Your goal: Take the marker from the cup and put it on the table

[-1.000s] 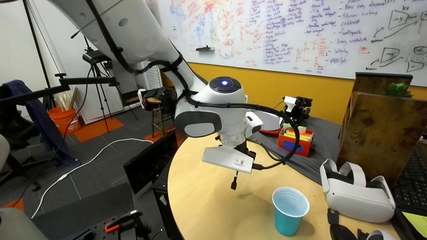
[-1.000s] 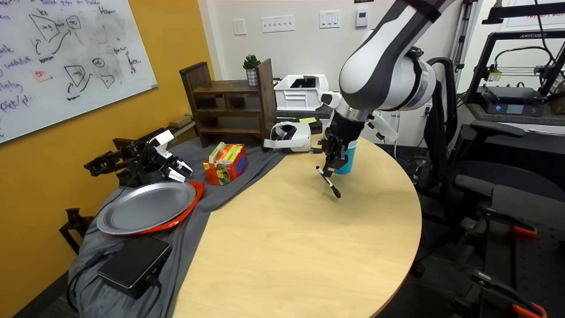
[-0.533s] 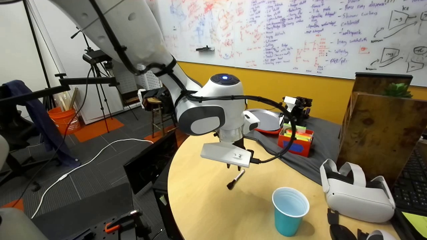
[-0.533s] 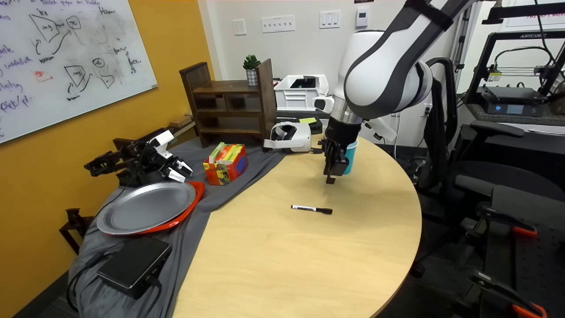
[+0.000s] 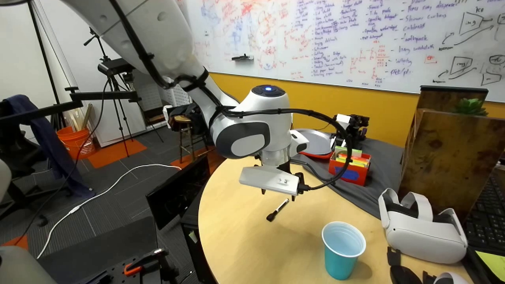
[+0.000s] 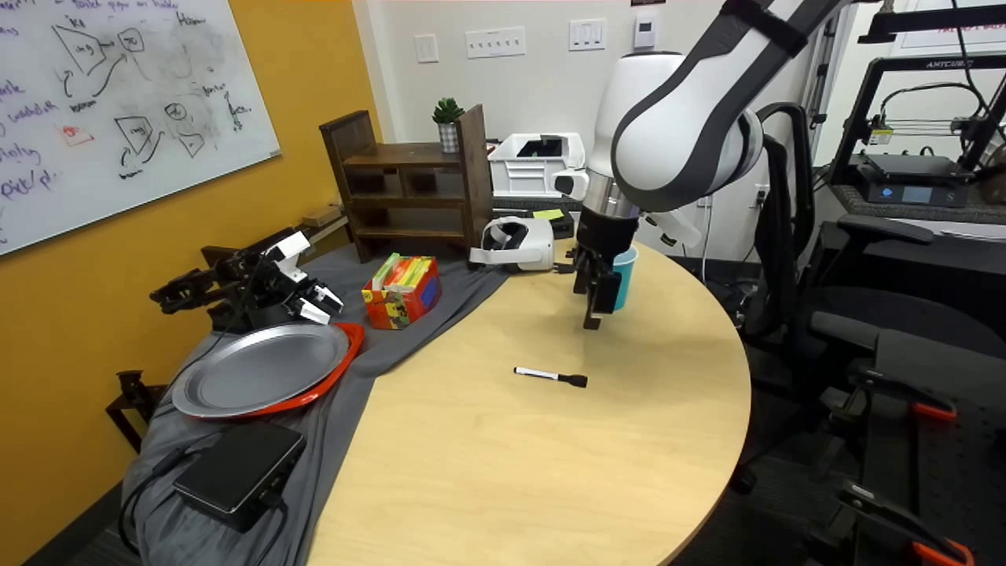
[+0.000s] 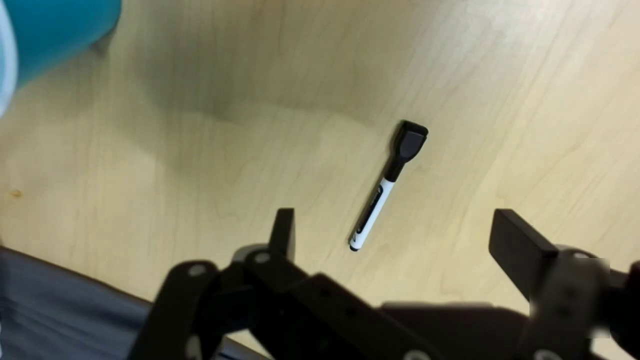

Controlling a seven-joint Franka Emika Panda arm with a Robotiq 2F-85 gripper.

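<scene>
While the marker (image 7: 387, 185) lies on the table (image 6: 471, 472), the hand (image 7: 393, 216) hangs spread above; the cup (image 5: 341, 262) stands upright

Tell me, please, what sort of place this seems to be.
It is probably a research lab or workshop: there is a whiteboard covered in handwriting, what looks like a 3D printer, and a VR headset.
</scene>
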